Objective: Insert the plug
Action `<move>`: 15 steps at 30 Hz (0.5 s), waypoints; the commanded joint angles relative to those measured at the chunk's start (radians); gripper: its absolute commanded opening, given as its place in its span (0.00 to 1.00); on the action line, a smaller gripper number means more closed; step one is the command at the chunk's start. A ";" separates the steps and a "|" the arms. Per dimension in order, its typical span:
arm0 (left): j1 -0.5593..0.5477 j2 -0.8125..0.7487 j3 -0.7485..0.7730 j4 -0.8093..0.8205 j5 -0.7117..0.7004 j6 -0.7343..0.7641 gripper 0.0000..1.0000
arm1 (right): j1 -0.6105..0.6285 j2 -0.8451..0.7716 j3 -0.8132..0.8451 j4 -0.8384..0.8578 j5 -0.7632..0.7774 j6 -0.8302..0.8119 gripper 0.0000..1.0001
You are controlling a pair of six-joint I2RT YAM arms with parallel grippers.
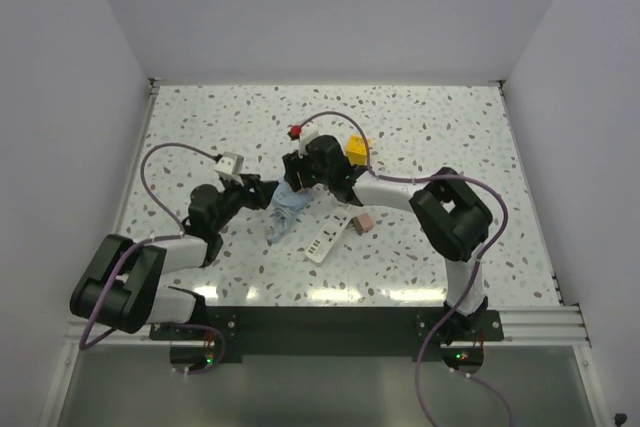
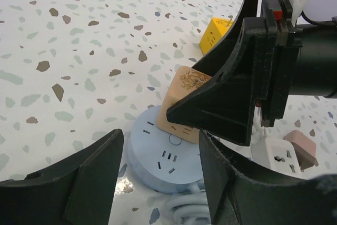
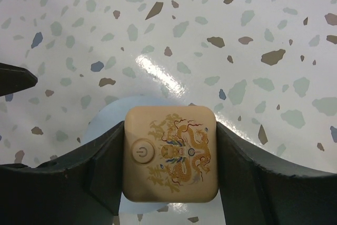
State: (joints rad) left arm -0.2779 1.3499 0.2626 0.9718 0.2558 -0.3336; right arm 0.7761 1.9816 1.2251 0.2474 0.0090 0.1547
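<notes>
My right gripper [image 3: 171, 156] is shut on the peach cube [image 3: 171, 154], which has a gold dragon print and a power button. The cube [image 2: 181, 90] is tilted, with its lower edge on the round light-blue socket hub [image 2: 158, 156]. My left gripper [image 2: 160, 148] is open, with its jaws just short of the hub, well above the table. The dusty-pink plug [image 2: 303, 148] lies on the table beside the white power strip [image 2: 276, 156], untouched; it also shows in the top view [image 1: 365, 220]. In the top view both grippers are near the hub [image 1: 290, 205].
A yellow cube [image 1: 356, 150] stands behind the right gripper and also shows in the left wrist view [image 2: 216, 32]. The white power strip [image 1: 328, 237] lies near the middle. The hub's coiled pale cord [image 1: 278, 229] lies in front of it. White walls enclose the table.
</notes>
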 commanded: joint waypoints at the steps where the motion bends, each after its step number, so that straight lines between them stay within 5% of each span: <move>1: -0.006 -0.025 -0.017 0.030 0.022 -0.013 0.65 | -0.009 0.054 -0.032 -0.424 0.062 -0.007 0.00; 15: -0.104 0.063 -0.028 0.062 0.066 0.016 0.73 | -0.112 0.072 0.117 -0.408 0.072 0.057 0.00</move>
State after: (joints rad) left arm -0.3515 1.4036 0.2256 0.9955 0.3264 -0.3481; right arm 0.7029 1.9888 1.3514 0.0055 0.0174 0.1951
